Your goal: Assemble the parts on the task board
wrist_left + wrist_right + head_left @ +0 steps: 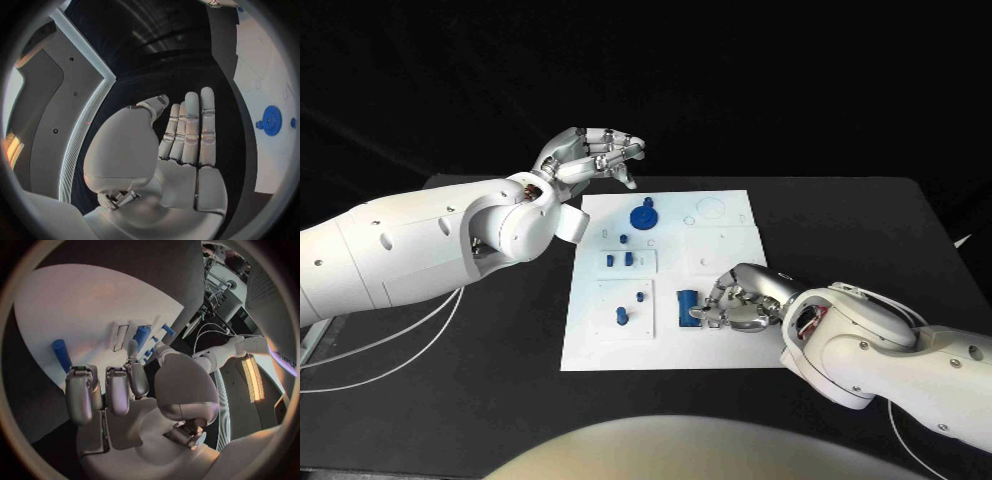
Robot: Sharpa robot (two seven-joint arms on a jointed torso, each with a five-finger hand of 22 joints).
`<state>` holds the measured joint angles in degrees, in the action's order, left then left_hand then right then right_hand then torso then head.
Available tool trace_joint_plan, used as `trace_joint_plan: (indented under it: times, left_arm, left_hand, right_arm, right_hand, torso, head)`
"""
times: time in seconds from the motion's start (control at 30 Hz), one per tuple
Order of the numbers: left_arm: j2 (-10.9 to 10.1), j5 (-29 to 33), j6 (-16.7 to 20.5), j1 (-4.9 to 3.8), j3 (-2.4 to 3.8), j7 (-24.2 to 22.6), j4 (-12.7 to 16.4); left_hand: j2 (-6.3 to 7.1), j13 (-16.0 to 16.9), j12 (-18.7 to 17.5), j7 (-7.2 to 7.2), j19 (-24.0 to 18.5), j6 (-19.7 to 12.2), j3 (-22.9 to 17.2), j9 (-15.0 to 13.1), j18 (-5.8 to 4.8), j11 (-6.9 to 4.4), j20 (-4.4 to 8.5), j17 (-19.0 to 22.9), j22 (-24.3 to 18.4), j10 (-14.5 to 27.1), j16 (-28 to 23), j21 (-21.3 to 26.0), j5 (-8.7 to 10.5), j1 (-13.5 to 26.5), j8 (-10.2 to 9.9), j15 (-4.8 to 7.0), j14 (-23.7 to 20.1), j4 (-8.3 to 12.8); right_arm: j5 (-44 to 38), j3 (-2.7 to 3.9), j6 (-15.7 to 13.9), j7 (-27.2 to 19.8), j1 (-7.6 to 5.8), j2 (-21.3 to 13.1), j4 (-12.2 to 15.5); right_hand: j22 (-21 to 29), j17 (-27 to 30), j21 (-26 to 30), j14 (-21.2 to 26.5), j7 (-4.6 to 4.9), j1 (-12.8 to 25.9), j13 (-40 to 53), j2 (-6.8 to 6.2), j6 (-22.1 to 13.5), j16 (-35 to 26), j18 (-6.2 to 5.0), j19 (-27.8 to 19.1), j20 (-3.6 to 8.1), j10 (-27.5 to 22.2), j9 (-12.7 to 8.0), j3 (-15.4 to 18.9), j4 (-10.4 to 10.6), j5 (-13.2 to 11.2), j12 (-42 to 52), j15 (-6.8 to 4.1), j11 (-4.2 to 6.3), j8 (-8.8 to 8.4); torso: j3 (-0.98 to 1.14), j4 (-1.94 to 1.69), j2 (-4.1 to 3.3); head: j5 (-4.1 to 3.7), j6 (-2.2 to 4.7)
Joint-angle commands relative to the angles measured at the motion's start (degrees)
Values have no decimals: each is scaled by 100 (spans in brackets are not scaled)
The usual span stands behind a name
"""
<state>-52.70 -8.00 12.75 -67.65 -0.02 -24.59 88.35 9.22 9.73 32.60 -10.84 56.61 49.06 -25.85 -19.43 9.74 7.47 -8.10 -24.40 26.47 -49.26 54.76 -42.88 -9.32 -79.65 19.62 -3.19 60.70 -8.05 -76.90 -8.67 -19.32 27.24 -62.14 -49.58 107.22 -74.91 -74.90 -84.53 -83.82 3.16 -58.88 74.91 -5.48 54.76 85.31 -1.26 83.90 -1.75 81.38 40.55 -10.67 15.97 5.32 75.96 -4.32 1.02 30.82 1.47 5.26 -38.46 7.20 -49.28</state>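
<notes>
The right hand [740, 300] hovered with fingers curled down over the task board [718, 350] beside a blue cylinder [688, 307], its grasp unclear; the left hand [593, 154] hovered released, fingers partly curled, off the board's far corner; a blue gear [643, 217] sat in the board; small pegs [620, 260] stood in its recesses.

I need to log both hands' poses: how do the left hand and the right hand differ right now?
The left hand is raised beyond the task board's far left corner; the right hand hovers over the board's near right part. The left hand's fingers are only partly curled; the right hand's fingers curl downward. Neither visibly holds a part.
</notes>
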Motion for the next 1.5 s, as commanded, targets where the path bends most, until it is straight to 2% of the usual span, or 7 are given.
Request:
trace_joint_plan:
  times: [0.03,0.27,0.5,0.73,0.9,1.33,1.5]
  left_arm:
    - [0,19,-79,-2,2,-31,15]
    - [-15,19,-77,-2,2,-34,15]
    - [-31,19,-74,-1,1,-34,17]
    - [-37,19,-82,-1,1,-32,17]
    - [-34,19,-88,-1,1,-32,17]
    - [-50,19,-100,-1,1,-26,24]
    - [-58,19,-100,-1,1,-27,27]
  left_hand:
    - [-14,-5,15,11,2,-43,16,-6,73,-17,-32,-8,4,40,17,19,-12,27,24,8,-27,32]
    - [-14,-5,15,11,2,-43,16,-6,73,-17,-32,-8,4,40,17,19,-12,27,24,8,-27,32]
    - [-14,-5,15,11,2,-43,16,-6,73,-17,-32,-8,4,40,17,19,-12,27,24,8,-27,32]
    - [-17,-8,17,11,0,-48,12,-8,72,-16,-32,-10,4,43,18,20,-13,23,28,7,-32,35]
    - [-17,-8,17,11,0,-48,12,-8,72,-16,-32,-10,4,43,18,20,-13,23,28,7,-32,35]
    - [-17,-8,17,11,0,-48,12,-8,72,-16,-32,-10,4,43,18,20,-13,23,28,7,-32,35]
    - [-17,-8,17,11,0,-48,12,-8,72,-16,-32,-10,4,43,18,20,-13,23,28,7,-32,35]
  right_arm:
    - [-126,2,-99,-150,1,-97,34]
    - [10,13,-653,-369,-80,-522,55]
    - [-132,15,-892,-517,-139,-962,123]
    - [-462,13,-749,-444,-141,-1173,127]
    - [-650,8,-515,-295,-111,-1190,59]
    - [-736,-5,-131,-117,77,-937,-211]
    - [-775,-8,-15,-31,115,-888,-258]
  right_hand:
    - [-1365,-494,-23,-421,-6,-227,233,54,-51,-18,19,459,24,2,-10,-30,-51,3,-12,-35,0,7]
    - [-1338,-448,81,-409,69,-753,188,33,-218,-47,-1,427,-8,-60,-122,-216,-211,245,-103,9,-58,-193]
    - [-1328,-417,121,-401,134,-1020,170,-60,-278,-67,-9,414,-48,-96,-252,-401,-334,109,-148,54,-112,-406]
    - [-1335,-432,95,-404,144,-1022,163,-89,-275,-60,-3,421,-55,-104,-269,-409,-335,98,-160,62,-121,-431]
    - [-1338,-440,84,-405,146,-1021,160,-104,-261,-56,-1,425,-58,-106,-275,-412,-334,89,-165,66,-123,-437]
    - [-1331,-430,110,-402,164,-873,154,-181,-193,-64,-6,416,-80,-116,-322,-391,-213,15,-184,84,-143,-503]
    - [-1322,-412,143,-397,176,-728,139,-254,-180,-75,-13,406,-94,-134,-344,-313,-80,-36,-212,97,-157,-548]
  torso:
    - [5,5,0]
    - [-2,15,10]
    - [3,21,10]
    - [-4,23,7]
    - [-9,-3,3]
    - [-8,-14,-3]
    - [-10,3,2]
  head:
    - [-13,14]
    - [-80,53]
    - [-138,82]
    - [-176,92]
    - [-206,89]
    - [-161,60]
    - [-148,47]
